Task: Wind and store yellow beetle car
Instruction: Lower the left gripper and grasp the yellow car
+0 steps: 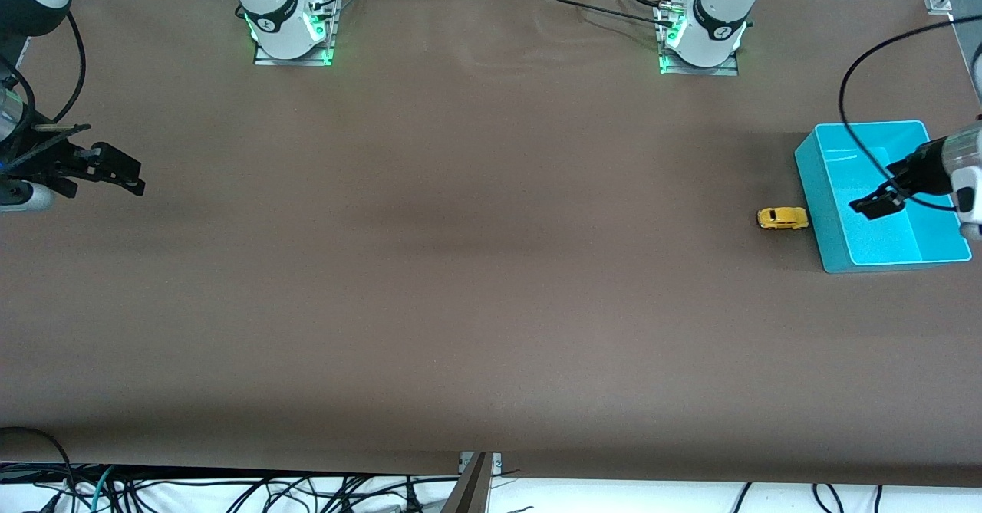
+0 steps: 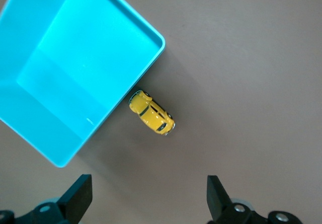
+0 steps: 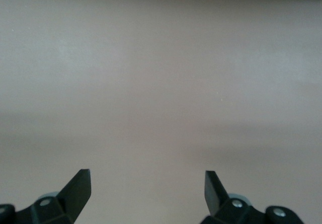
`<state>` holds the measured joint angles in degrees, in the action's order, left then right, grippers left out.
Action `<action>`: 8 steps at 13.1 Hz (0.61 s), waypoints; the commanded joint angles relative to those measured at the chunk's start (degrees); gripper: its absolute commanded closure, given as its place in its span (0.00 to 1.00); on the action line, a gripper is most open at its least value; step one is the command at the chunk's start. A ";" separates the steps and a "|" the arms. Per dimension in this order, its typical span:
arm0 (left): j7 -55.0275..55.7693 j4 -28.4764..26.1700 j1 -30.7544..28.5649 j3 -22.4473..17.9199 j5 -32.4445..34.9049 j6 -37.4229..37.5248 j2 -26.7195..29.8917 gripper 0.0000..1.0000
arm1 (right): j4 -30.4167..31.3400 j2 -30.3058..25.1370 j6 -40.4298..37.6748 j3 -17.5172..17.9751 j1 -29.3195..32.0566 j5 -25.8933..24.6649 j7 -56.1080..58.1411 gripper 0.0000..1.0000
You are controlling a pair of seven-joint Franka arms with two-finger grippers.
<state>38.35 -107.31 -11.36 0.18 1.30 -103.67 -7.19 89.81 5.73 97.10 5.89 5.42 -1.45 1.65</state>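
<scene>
Two end effectors hang with fingers spread wide and nothing held. At the right arm's end of the brown surface, the right end effector waits over bare cloth, well apart from everything. Toward the left arm's end sits the yellow beetle car, upright on its wheels, one end just beside the wall of the turquoise bin; whether they touch I cannot tell. The left end effector hovers over that bin, and its wrist view shows the car ahead of the fingers. To grasp well, it should probably centre over the tiny car, turn so the fingers straddle its sides, and descend clear of the bin wall.
</scene>
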 commanded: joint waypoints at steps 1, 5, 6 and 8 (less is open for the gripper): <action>10.22 -11.12 0.20 0.44 1.95 -10.81 1.74 0.00 | 2.21 -2.05 -0.95 -5.59 -4.08 -0.57 -1.30 0.00; 15.52 -19.93 -0.94 -1.40 1.86 -20.22 0.95 0.00 | 0.98 -0.90 -1.12 -5.89 -4.10 -0.57 -0.60 0.00; 17.96 -22.47 -1.20 -1.67 1.86 -24.26 0.16 0.00 | 0.98 -0.90 -1.12 -5.71 -4.27 -0.57 -0.86 0.00; 26.12 -25.48 -1.03 -1.76 1.95 -30.60 -2.38 0.00 | 0.98 -0.90 -1.12 -5.62 -4.36 -0.39 -0.95 0.00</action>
<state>57.90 -130.15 -12.27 -1.95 1.41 -129.69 -8.17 90.68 5.36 96.41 0.70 1.83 -1.45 1.40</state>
